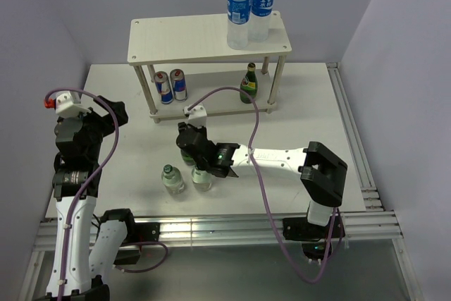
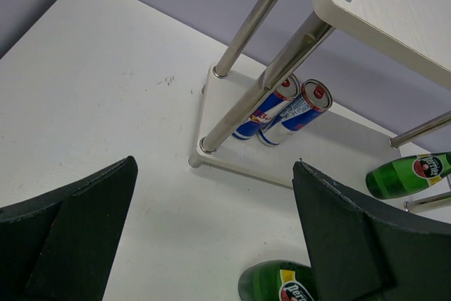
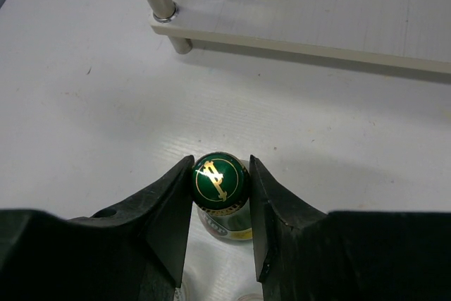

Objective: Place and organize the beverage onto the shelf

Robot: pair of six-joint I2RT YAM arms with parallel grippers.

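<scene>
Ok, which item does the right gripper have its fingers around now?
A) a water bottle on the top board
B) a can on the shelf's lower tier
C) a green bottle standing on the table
C: in the right wrist view the right gripper pinches the cap of the green bottle, which stands on the table in front of the shelf.

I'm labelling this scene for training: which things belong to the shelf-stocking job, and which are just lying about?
Job: shelf, green bottle in the right gripper, two clear bottles on the table, cans, water bottles, shelved green bottle.
Just there: purple cables, aluminium rails.
</scene>
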